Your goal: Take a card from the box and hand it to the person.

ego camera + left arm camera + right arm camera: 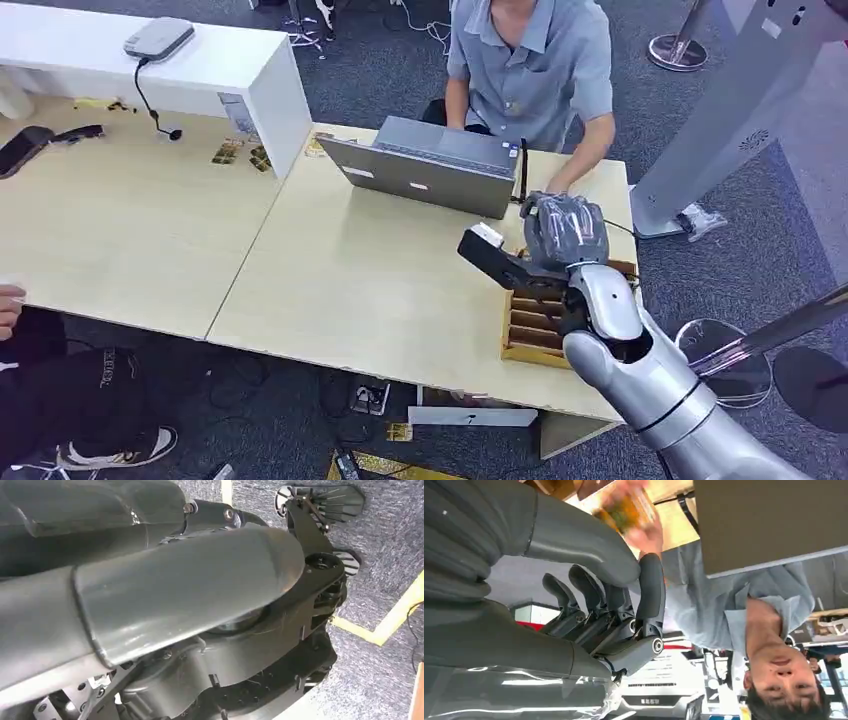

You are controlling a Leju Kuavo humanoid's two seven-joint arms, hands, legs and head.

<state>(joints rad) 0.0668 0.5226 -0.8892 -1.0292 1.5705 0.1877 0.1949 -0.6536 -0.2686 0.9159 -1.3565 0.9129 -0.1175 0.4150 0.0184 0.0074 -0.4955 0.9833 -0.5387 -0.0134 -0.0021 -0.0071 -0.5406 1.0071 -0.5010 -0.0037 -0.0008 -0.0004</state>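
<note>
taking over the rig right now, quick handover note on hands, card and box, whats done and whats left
Right hand: raised above the far end of the box, by the laptop, fingers curled, holding nothing that shows.
Left hand: hanging low over the carpet; fingers open.
Card: blurred, in the person's hand, just past the robot's fingers.
Done: the card looks handed over.
Left: draw the right arm back, probably nothing more.
</note>
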